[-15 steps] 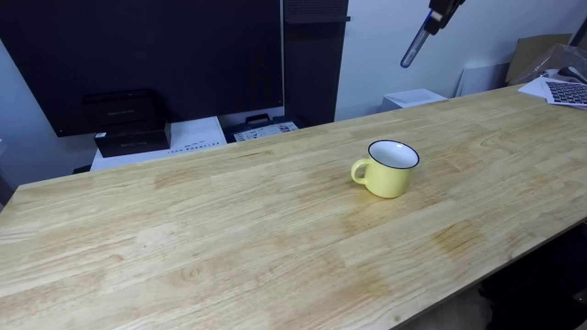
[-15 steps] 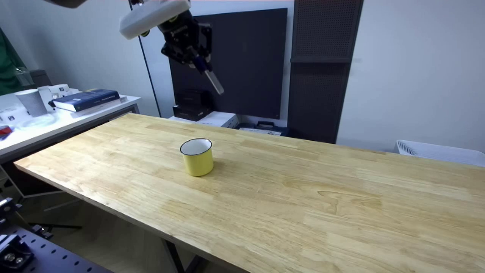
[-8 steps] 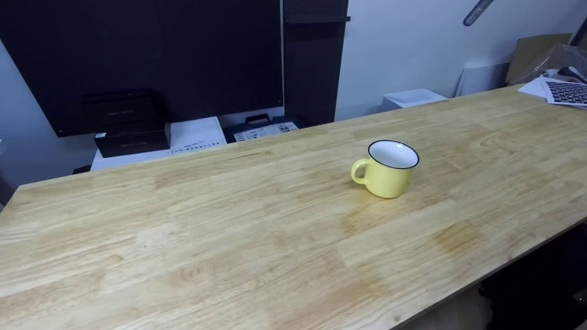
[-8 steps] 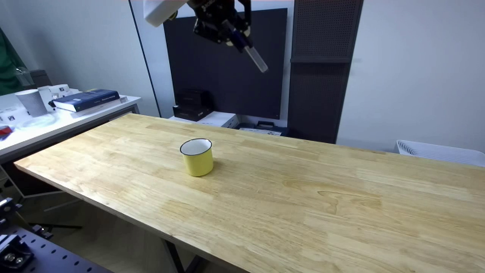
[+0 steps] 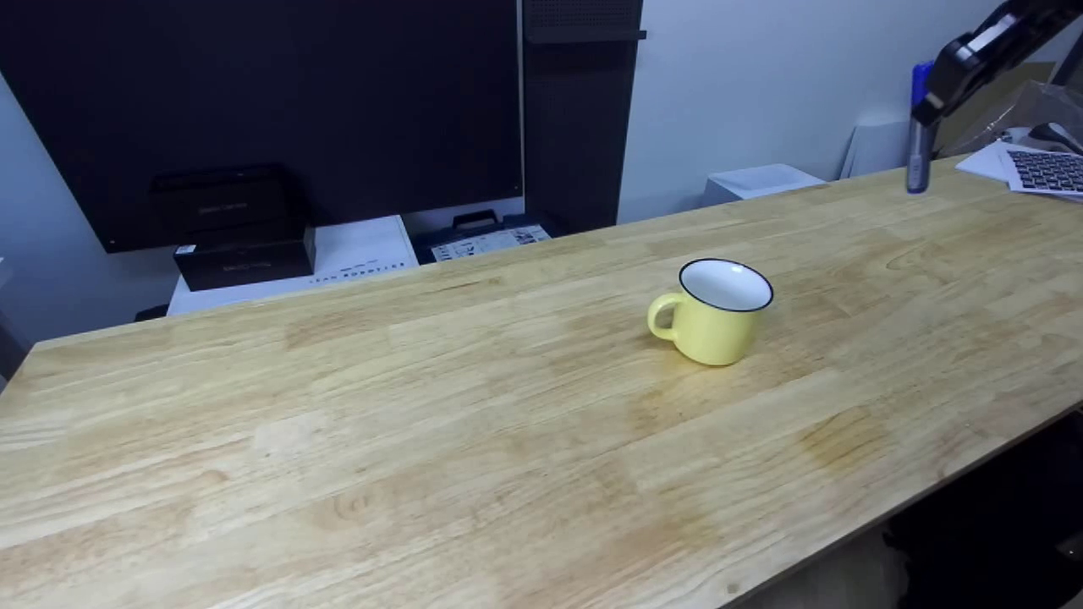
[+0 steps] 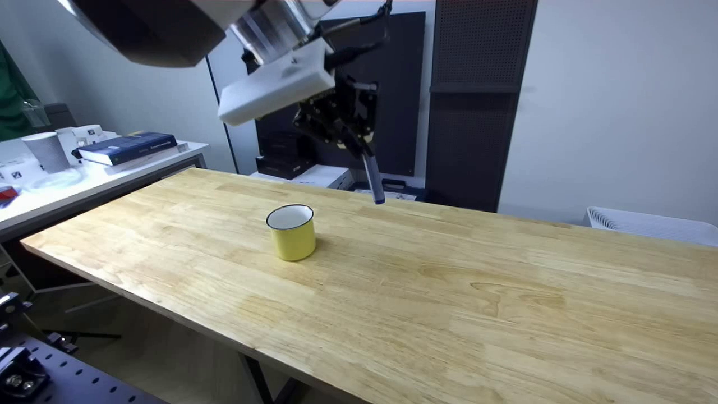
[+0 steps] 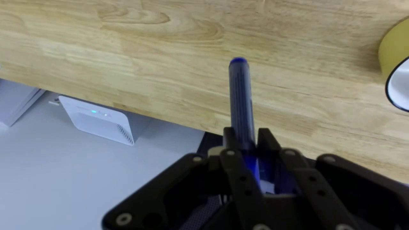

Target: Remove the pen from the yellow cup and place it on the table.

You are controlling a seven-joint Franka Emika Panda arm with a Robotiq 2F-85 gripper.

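Observation:
My gripper is shut on the slim blue pen, which sticks out past the fingertips in the wrist view. In both exterior views the pen hangs from the gripper, tip down and slightly tilted, apart from the table. The yellow cup stands upright on the table, away from the pen. Its white inside shows no pen. In the wrist view the cup is cut by the right edge.
A keyboard and papers lie at the table's far right end in an exterior view. A white appliance stands beyond the back edge; it also shows in the wrist view. A side bench holds a book and a grey cup.
The gripper first moved up and away from the cup, then came down with the pen held. The pen now hangs lower and more upright. The cup has not moved.

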